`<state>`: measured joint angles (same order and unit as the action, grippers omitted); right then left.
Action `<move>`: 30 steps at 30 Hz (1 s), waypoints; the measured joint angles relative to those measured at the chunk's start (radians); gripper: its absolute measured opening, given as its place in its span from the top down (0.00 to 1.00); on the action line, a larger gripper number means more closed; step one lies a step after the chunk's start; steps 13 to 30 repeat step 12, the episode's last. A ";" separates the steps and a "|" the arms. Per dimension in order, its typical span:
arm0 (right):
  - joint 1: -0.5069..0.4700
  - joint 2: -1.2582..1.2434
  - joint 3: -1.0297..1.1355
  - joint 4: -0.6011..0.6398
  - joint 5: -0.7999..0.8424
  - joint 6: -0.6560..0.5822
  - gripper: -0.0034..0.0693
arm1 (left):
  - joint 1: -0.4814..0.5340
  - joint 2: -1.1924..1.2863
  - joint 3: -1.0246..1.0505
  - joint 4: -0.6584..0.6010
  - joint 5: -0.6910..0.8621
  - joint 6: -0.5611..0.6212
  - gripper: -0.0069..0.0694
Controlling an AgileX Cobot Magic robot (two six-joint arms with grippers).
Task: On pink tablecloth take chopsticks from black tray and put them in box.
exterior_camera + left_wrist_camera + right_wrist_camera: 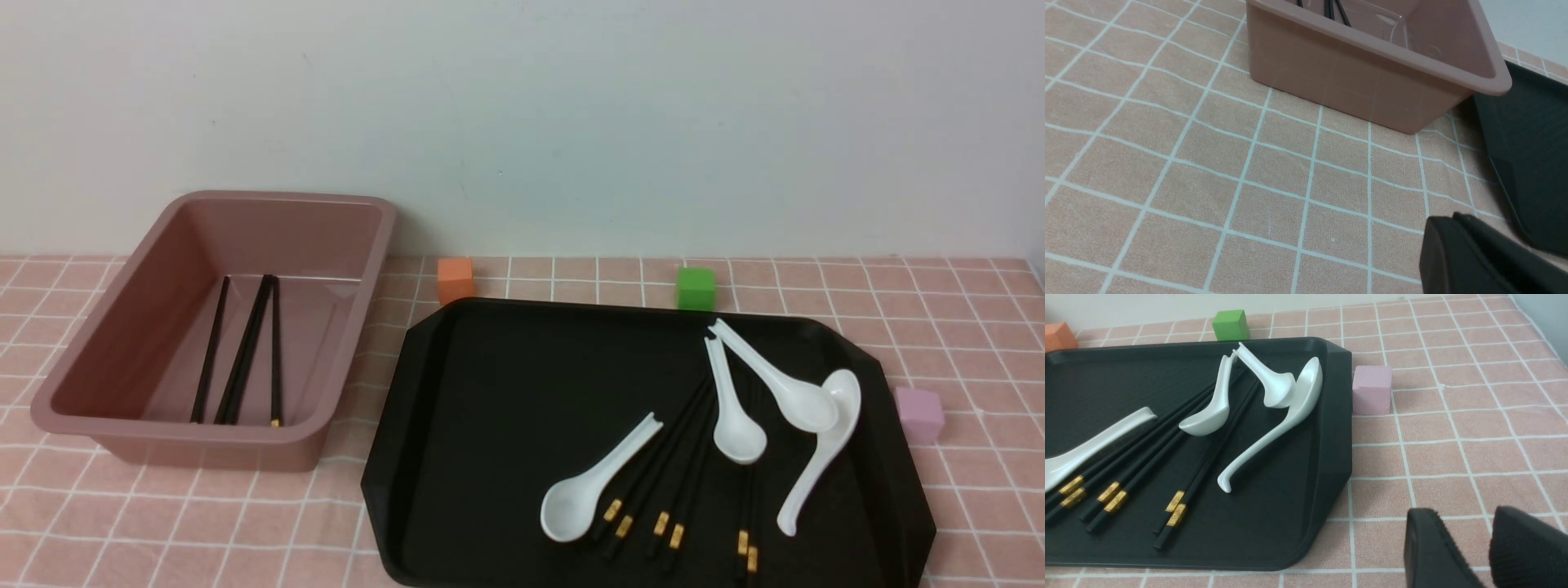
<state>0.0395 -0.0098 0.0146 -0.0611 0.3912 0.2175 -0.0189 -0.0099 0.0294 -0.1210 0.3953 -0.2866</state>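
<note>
A pink tablecloth (939, 318) with a white grid covered the table, and a pale wall stood behind it. My right gripper (1488, 547) hung over bare cloth, its two fingers slightly apart and holding nothing; six black chopsticks (1147, 465) lay at ten o'clock from it on the black tray (490, 425), among four white soup spoons (735, 408). My left gripper (1478, 257) was shut and holding nothing; the box (1355, 77) sat at twelve o'clock from it, with three chopsticks visible inside (241, 351). Three cubes stood around the tray: orange (455, 279), green (695, 287), pink (919, 415).
</note>
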 joint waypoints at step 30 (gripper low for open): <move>0.000 0.000 0.000 0.000 0.000 0.000 0.62 | 0.000 0.000 0.000 0.000 0.000 0.000 0.88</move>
